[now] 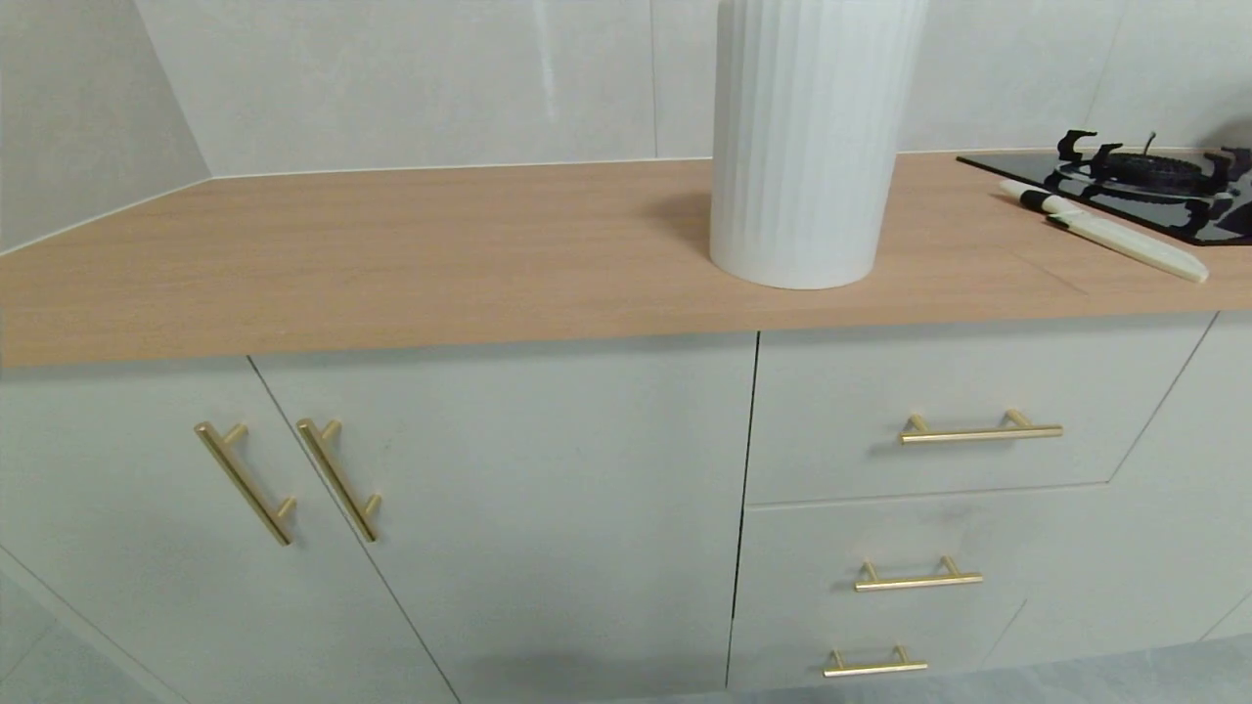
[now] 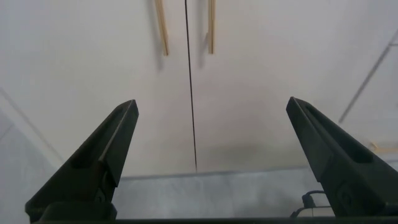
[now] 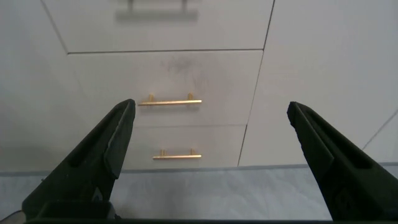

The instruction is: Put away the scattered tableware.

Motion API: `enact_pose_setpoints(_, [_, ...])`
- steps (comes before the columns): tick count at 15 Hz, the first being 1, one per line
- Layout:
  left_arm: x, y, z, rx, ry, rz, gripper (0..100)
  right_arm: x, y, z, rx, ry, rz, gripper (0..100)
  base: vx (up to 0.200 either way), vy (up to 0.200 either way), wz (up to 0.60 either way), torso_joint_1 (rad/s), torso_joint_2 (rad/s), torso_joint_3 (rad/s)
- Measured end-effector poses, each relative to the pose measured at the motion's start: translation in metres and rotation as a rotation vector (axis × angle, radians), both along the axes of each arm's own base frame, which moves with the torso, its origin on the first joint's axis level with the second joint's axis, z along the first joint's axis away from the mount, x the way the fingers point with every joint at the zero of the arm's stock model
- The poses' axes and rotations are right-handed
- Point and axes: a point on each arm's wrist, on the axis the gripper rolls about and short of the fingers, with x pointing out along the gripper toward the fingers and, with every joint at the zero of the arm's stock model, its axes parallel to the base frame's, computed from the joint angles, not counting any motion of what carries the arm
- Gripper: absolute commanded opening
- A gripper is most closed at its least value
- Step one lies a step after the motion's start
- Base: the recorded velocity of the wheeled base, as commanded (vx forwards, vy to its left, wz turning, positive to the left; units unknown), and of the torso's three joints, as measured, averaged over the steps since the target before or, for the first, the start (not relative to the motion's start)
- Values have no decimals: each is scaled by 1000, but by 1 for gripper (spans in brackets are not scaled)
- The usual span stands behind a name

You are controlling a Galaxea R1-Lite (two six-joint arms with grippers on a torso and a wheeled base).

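I note a cream-bladed kitchen knife (image 1: 1105, 231) at the wooden counter's (image 1: 391, 264) right end, by the black glass hob (image 1: 1144, 186). Left gripper (image 2: 211, 102) and right gripper (image 3: 211, 104) are both spread, empty.

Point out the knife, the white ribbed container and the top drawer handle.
knife (image 1: 1103, 231), head view, on the middle of its length, where handle meets blade.
white ribbed container (image 1: 804, 147), head view, on the middle of its ribbed wall.
top drawer handle (image 1: 981, 431), head view, on the middle of the gold bar.
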Motion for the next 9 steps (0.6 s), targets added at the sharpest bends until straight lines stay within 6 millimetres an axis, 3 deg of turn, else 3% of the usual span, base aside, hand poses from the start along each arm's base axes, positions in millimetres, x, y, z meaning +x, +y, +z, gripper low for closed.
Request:
enact_pose_setpoints(2, [0,0,0,0,0,0,100,0,0,0,0,0,0,100,0,0,0,0,0,0])
enact_pose_setpoints(4, [0,0,0,0,0,0,100,0,0,0,-2,0,0,100,0,0,600,2,5,2])
enact_pose_setpoints(9, [0,0,0,0,0,0,100,0,0,0,0,0,-1,100,0,0,0,0,0,0])
